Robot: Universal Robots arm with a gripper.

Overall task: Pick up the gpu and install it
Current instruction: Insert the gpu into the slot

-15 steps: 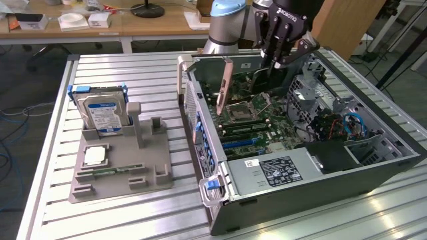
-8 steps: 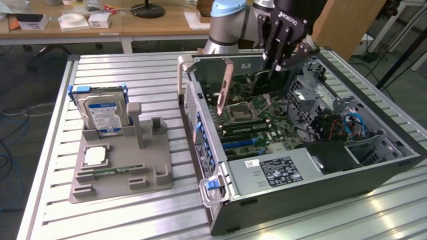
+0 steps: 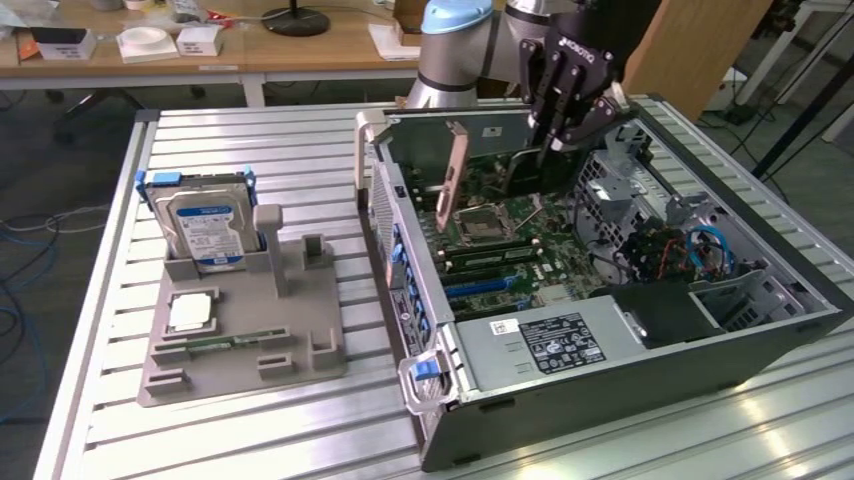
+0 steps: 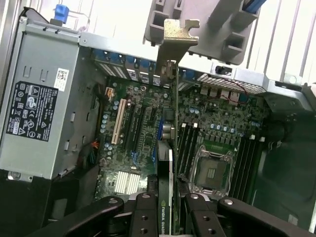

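The gpu [image 3: 497, 172] is a thin dark green card with a silvery end bracket. It hangs on edge above the motherboard [image 3: 521, 250] inside the open computer case [image 3: 767, 330]. My gripper [image 3: 561, 140] comes down from above and is shut on the card's upper edge. In the wrist view the gpu [image 4: 174, 148] is edge-on between my fingers, and my gripper [image 4: 171, 215] clamps it. Its bracket [image 4: 178, 34] points toward the slotted rear wall of the case. The card hovers over the expansion slots [image 4: 133, 128], beside the processor socket [image 4: 213, 170], apart from the board.
The power supply [image 3: 561, 340] fills the case's near end, and drive bays with cables [image 3: 694, 250] sit at the exterior view's right. To the exterior view's left, a grey holder [image 3: 240, 350] carries a blue-labelled hard drive [image 3: 207, 225] and a small green memory stick [image 3: 220, 343].
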